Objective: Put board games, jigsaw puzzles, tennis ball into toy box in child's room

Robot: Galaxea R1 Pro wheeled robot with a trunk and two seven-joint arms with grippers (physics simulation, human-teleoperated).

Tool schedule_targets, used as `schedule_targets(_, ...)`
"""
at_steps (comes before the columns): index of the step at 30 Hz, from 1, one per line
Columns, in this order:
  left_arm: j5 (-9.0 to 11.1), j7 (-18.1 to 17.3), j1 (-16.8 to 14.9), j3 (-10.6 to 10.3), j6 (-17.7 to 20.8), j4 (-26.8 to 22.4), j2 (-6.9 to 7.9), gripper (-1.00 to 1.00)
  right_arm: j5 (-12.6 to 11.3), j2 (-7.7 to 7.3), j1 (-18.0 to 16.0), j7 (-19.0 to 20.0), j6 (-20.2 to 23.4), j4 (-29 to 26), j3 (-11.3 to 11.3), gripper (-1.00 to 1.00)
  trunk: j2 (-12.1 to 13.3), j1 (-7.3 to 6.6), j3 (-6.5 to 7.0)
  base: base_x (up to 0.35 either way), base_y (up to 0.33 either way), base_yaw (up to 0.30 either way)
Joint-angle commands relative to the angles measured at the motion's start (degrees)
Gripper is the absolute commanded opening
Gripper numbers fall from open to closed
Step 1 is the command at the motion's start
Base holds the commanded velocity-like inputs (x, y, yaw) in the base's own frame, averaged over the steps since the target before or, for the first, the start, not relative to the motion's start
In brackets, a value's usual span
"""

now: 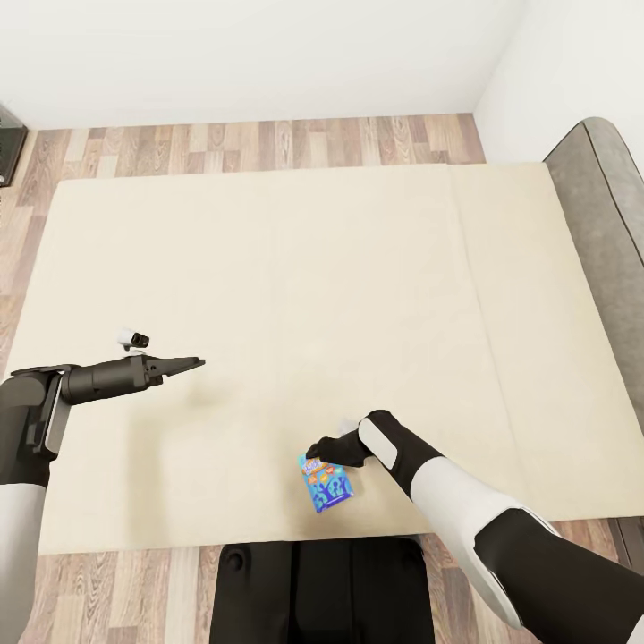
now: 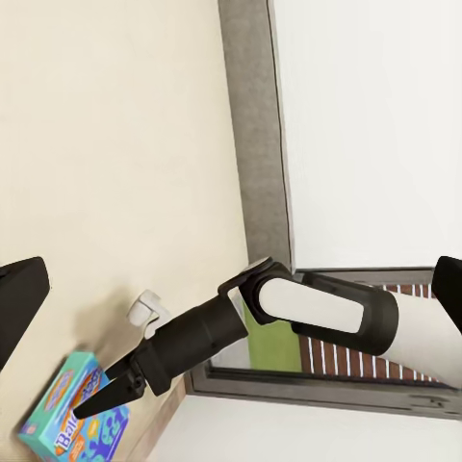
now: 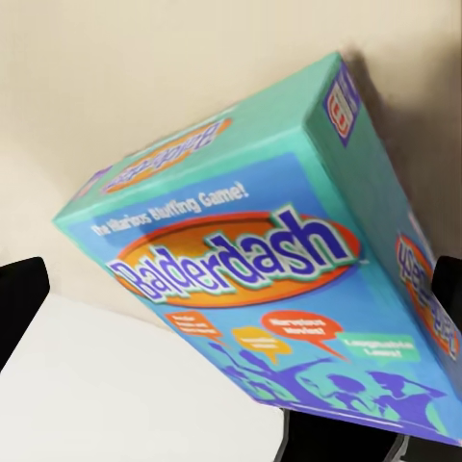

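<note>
one board game, a flat bright blue box with orange "balderdash" print (image 1: 326,483), is all you have of the toys right now. it lies flat on the plain beige mattress of the bed (image 1: 268,268), close to the near edge and a little right of the middle. you can count one bed, one game box and two arms.

your right gripper (image 1: 315,450) hangs just over the far end of that box, its dark fingers pointing left; whether they touch the box, or how wide they stand, you cannot tell. in the right wrist view the box cover (image 3: 260,279) looms large and tilted, with teal sides and purple figures.

your left gripper (image 1: 192,364) is stretched out over the left part of the mattress, well apart from the box, fingers spread wide open with nothing between them.

a grey headboard (image 1: 599,233) runs along the right side. wood plank floor (image 1: 250,143) shows beyond the far edge, below a white wall (image 1: 268,54).
</note>
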Motion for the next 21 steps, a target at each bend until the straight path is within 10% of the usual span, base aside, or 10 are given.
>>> schedule_targets(1, -0.02, -0.23, -0.01, -0.01, 0.61, -0.01, 0.03, 1.0, -0.18, 0.0, -0.06, -0.1, 0.14, -0.01, 0.24, 1.0, -0.09, 0.03, -0.06, 0.0, 0.138, 0.0)
schedule_targets(21, -0.02, -0.23, -0.01, -0.01, 0.61, 0.0, 0.1, 1.0, -0.18, 0.0, -0.1, -0.1, 0.12, -0.01, 0.24, 1.0, -0.09, 0.03, -0.06, 0.0, 0.06, 0.0)
